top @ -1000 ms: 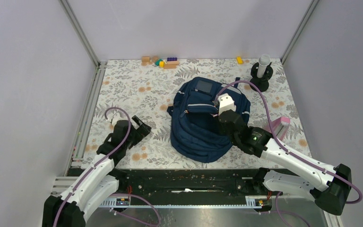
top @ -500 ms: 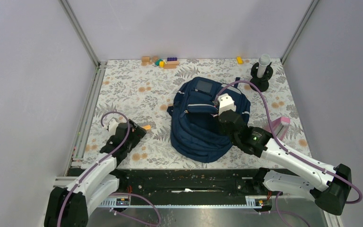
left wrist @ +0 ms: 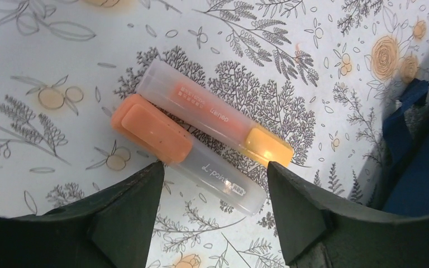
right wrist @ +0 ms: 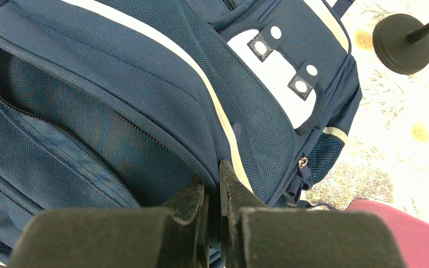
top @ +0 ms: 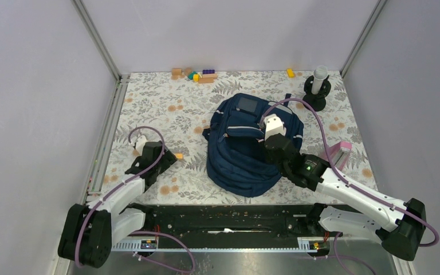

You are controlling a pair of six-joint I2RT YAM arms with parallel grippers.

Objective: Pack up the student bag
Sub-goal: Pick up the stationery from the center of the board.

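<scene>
left wrist view: left pincer open around two highlighters, ready to take them; right pincer, closed, holds student bag pocket open.

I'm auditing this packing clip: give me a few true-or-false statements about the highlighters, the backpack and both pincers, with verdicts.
1. The orange-capped highlighter and the yellow-capped highlighter lie side by side on the floral cloth. True.
2. The left pincer is clamped on one of them. False: its jaws stand open over the pair.
3. The right pincer is shut at the student bag's pocket flap. True.
4. Both highlighters are inside the bag. False: they lie on the cloth.
</scene>
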